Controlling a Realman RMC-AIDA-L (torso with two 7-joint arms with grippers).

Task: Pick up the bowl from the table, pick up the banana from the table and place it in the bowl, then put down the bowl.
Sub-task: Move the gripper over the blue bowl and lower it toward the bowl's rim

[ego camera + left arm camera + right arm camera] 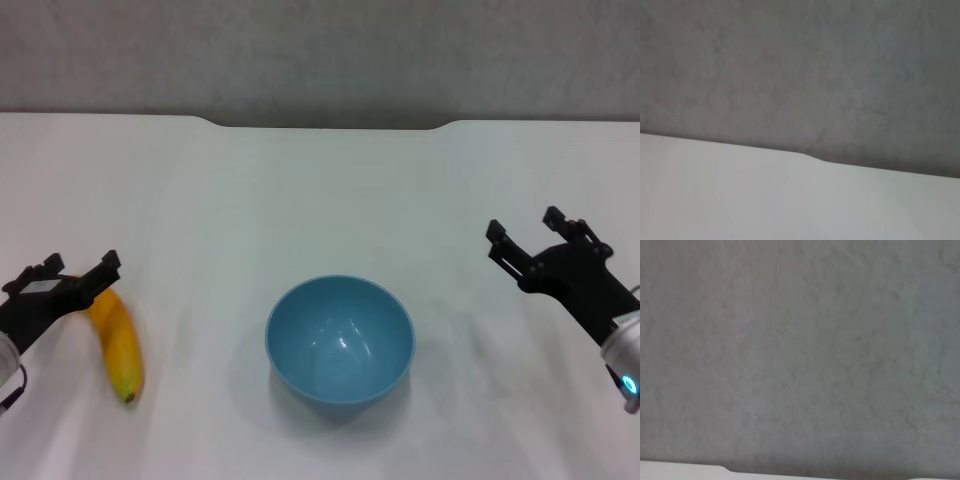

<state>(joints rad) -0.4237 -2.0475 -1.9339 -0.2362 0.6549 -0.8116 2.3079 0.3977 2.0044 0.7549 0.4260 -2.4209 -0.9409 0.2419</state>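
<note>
Left hand (72,271) open over banana (118,343), right hand (532,238) open, bowl (340,340) between.

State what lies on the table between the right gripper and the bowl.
Nothing: the head view shows only bare white table between the right gripper and the bowl.

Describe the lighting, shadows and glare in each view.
Head view: soft even light; the bowl shows small glare spots inside and throws a faint shadow on the table; the banana looks slightly blurred. Left wrist view: only table edge and grey wall, flat and shadowless. Right wrist view: almost all wall.
</note>
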